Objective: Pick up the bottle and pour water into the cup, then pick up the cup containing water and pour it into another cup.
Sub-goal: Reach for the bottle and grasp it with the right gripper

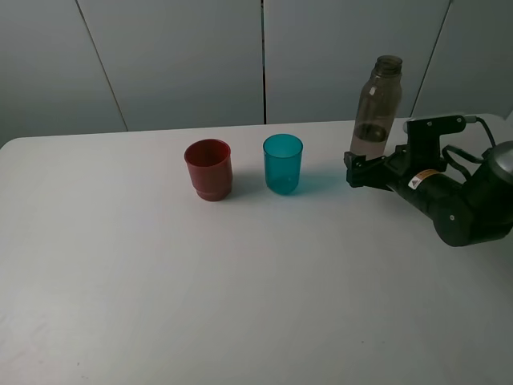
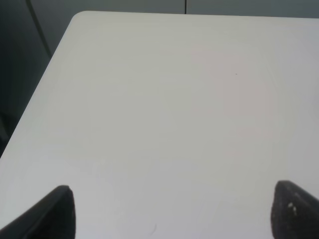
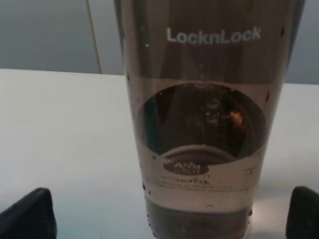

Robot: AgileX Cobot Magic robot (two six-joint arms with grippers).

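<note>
- The bottle (image 1: 378,103) stands upright and uncapped near the far edge of the white table (image 1: 240,305), on the right side of the exterior view.
- The right wrist view shows the bottle (image 3: 204,124) close up, with white "LocknLock" lettering (image 3: 213,35) on its smoky wall. Its lower part looks darker.
- The right gripper (image 1: 355,170) sits low at the base of the bottle, on the side nearer the camera.
- In its wrist view the right gripper (image 3: 167,215) is spread wide. Its two dark fingertips (image 3: 30,215) are at either side of the bottle, and neither is seen touching it.
- The teal tumbler (image 1: 283,163) stands upright to the left of the bottle, near it but apart.
- The dark red cup (image 1: 208,168) stands upright just left of the teal tumbler, with a gap between them.
- The left gripper (image 2: 174,214) hangs over bare table (image 2: 164,109) near a corner, spread wide with nothing between its fingertips (image 2: 57,214).
</note>
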